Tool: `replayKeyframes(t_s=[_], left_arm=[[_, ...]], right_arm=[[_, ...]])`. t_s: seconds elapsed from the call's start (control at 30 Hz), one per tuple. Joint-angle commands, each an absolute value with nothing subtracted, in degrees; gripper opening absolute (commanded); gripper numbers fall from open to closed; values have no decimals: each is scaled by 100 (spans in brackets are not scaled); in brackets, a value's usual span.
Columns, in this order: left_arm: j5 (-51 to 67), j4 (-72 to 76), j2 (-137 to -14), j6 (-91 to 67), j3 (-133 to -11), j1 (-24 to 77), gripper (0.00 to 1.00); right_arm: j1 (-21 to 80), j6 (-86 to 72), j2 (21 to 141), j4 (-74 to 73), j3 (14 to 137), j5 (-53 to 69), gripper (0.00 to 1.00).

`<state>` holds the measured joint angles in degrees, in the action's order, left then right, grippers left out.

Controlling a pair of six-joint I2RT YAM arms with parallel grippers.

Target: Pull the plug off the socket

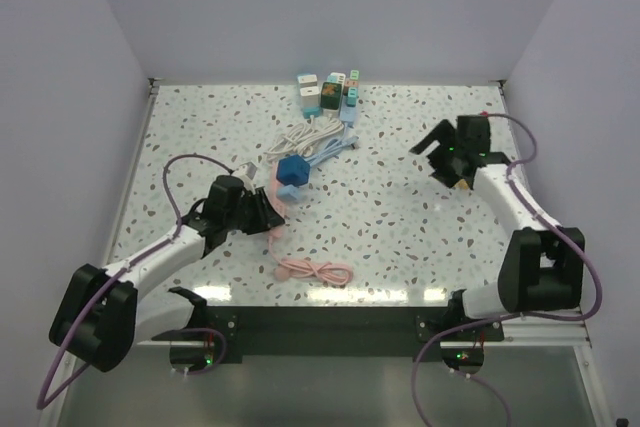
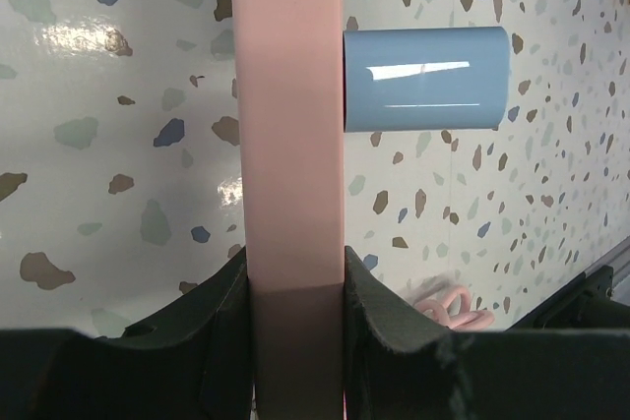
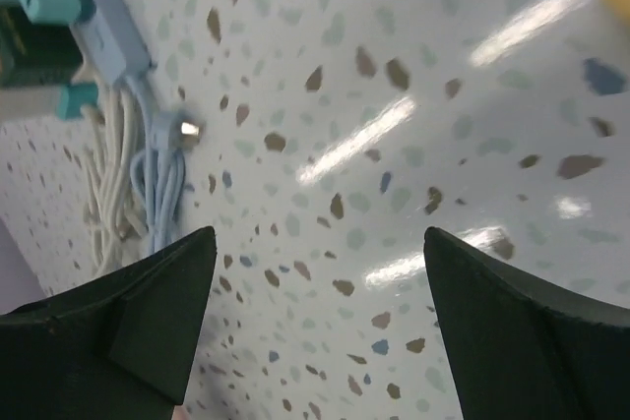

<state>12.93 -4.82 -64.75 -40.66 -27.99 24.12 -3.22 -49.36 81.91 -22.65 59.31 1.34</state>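
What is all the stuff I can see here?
pink strip: one, pink, near left
light blue plug: one, against the pink strip's side
cube socket: one, dark blue, middle
pink cable: one, coiled at near edge
power strips: several, white and teal, far edge
cable bundles: two, white and light blue, by the power strips
table: one, speckled white
left pincer: shut on pink strip
right pincer: open, empty, far right
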Motion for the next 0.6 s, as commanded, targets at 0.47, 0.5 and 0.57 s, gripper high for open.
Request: replayKeyframes(t_s=[0.47, 0.5, 0.57], left_arm=[[1697, 817, -6864, -4087, -3155, 2557, 0], [1679, 861, -6873, -4157, -3138, 2601, 0], [1661, 957, -6891, -4236, -3120, 2637, 0]], right_arm=[[3691, -5483, 8947, 358, 5581, 1461, 90], [3726, -5571, 8999, 508, 5581, 1398, 90], [3840, -5782, 9158, 850, 5633, 1267, 89]])
